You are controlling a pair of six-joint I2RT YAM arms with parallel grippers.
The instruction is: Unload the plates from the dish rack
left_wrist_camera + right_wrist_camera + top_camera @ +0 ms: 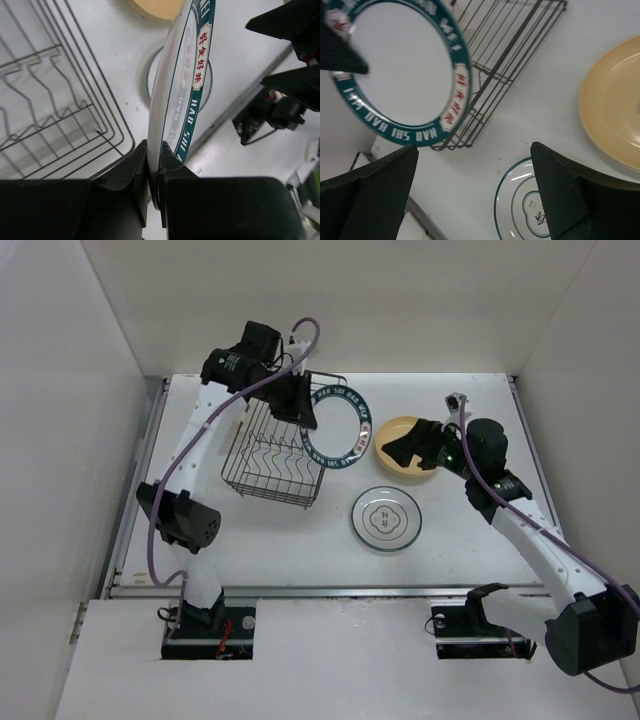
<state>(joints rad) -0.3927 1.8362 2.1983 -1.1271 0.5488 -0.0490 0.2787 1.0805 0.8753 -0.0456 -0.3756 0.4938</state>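
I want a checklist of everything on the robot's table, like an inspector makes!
Surface: white table.
Job's things: wire dish rack, no plates seen inside; teal-rimmed plate held by its rim beside it; yellow plate and centre-marked plate flat on table.
Clutter: nothing seen.
Grippers: left gripper shut on teal-rimmed plate; right gripper open over yellow plate.
Cables: purple cable along each arm.
Surroundings: white walls.

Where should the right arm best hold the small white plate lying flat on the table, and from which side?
Probably the rim on its right side, coming down at a slant. The white plate lies flat and face up, so only its thin rim fits between the fingers. The right gripper is open and on that side; the rack stands to the left.
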